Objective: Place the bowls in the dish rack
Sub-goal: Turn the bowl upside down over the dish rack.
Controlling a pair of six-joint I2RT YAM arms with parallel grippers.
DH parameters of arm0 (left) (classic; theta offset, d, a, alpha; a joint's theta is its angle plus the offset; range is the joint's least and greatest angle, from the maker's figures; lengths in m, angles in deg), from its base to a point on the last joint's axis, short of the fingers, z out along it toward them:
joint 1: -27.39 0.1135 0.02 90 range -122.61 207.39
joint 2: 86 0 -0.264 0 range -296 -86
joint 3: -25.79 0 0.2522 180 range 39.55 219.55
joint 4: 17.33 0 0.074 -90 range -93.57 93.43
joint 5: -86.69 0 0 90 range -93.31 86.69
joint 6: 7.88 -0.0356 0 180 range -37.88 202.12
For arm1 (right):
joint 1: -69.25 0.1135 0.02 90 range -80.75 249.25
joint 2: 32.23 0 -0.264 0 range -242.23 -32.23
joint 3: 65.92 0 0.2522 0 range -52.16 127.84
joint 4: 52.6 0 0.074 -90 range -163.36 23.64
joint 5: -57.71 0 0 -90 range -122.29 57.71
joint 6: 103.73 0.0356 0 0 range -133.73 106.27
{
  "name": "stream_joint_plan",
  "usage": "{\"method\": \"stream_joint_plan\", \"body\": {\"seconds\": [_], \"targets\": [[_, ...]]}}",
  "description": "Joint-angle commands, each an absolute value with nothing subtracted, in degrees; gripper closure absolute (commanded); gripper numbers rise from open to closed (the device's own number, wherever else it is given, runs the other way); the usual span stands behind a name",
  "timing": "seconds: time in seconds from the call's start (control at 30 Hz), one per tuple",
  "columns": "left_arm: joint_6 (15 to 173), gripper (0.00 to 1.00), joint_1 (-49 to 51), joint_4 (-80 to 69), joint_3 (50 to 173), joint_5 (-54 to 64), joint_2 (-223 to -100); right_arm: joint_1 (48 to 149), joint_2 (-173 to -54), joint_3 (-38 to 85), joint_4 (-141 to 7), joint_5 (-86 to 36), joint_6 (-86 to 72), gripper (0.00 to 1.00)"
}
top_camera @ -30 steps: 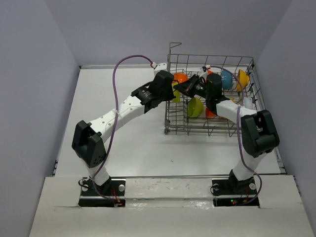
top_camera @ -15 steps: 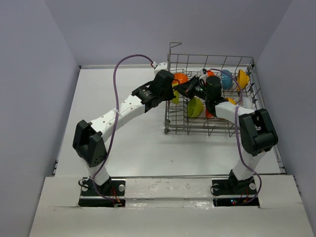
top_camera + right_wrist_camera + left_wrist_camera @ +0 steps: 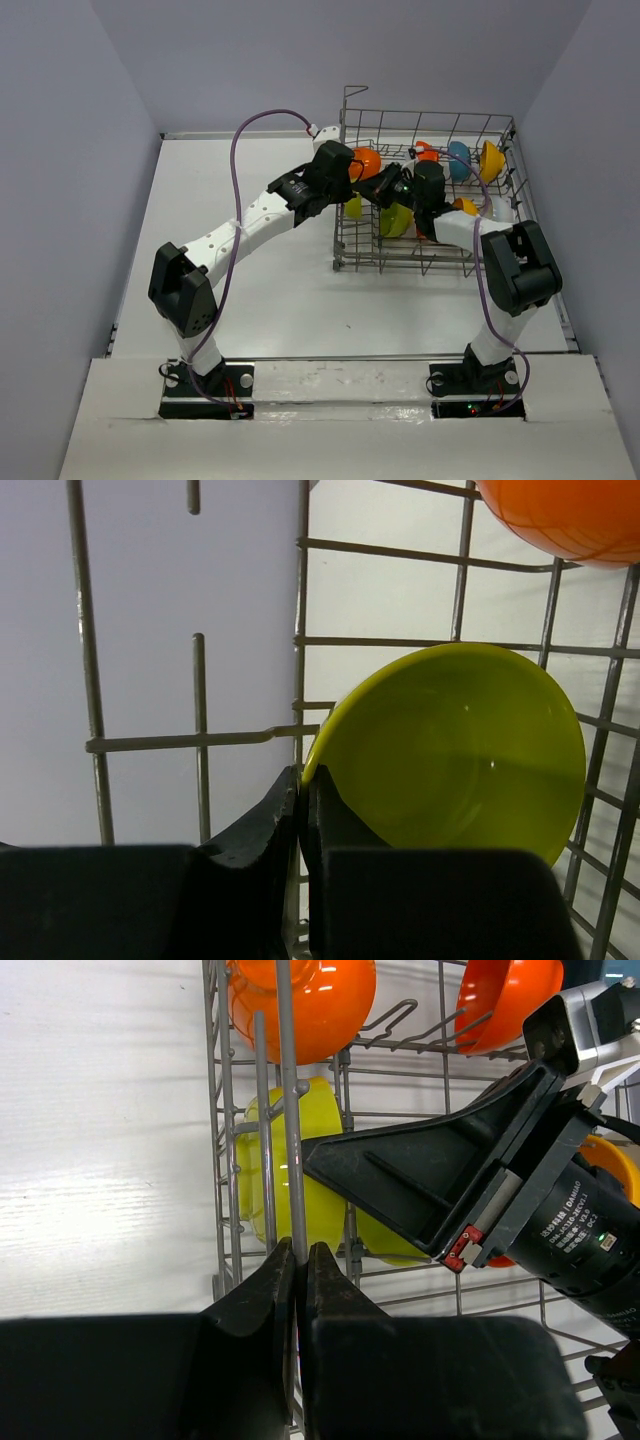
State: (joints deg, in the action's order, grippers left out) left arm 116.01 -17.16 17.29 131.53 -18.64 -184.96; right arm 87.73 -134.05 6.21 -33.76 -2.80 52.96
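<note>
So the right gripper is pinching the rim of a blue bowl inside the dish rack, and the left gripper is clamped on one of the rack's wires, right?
Only the colour is wrong: the right wrist view shows the right gripper pinching the rim of a lime green bowl inside the dish rack. The left gripper does clamp a rack wire.

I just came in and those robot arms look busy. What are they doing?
They are loading bowls into a wire dish rack. The left gripper pinches an upright wire on the rack's side. The right gripper, inside the rack, is shut on the rim of a lime green bowl. An orange bowl and a blue bowl sit in the rack.
</note>
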Motion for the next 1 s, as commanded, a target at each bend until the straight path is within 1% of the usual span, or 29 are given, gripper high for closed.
{"method": "stream_joint_plan", "body": {"seconds": [0.0, 0.13, 0.23, 0.47, 0.53, 0.77, 0.97], "targets": [[114.5, 1.0, -18.3, 14.8, 134.1, -16.4, -185.8, 88.2, -132.2, 5.4, -30.9, -4.7, 53.5, 0.99], [114.5, 1.0, -18.4, 15.0, 134.1, -16.3, -185.7, 88.2, -131.5, 4.5, -31.3, -5.8, 53.4, 0.99], [114.4, 1.0, -18.4, 15.2, 134.1, -16.4, -185.4, 88.2, -131.2, 4.2, -32.3, -6.7, 53.0, 0.96], [114.5, 1.0, -18.3, 15.2, 133.9, -16.6, -185.0, 87.6, -129.7, 2.6, -33.8, -8.3, 52.5, 0.93], [114.4, 1.0, -18.3, 15.2, 133.8, -16.6, -184.9, 87.6, -129.1, 2.3, -35.0, -9.0, 51.8, 0.92], [114.4, 1.0, -18.4, 15.2, 133.9, -16.7, -185.0, 87.1, -125.3, 3.7, -42.3, -13.0, 47.6, 0.83], [114.5, 1.0, -18.4, 15.2, 133.9, -16.6, -185.1, 86.6, -123.5, 5.1, -48.4, -15.6, 44.4, 0.81]]}}
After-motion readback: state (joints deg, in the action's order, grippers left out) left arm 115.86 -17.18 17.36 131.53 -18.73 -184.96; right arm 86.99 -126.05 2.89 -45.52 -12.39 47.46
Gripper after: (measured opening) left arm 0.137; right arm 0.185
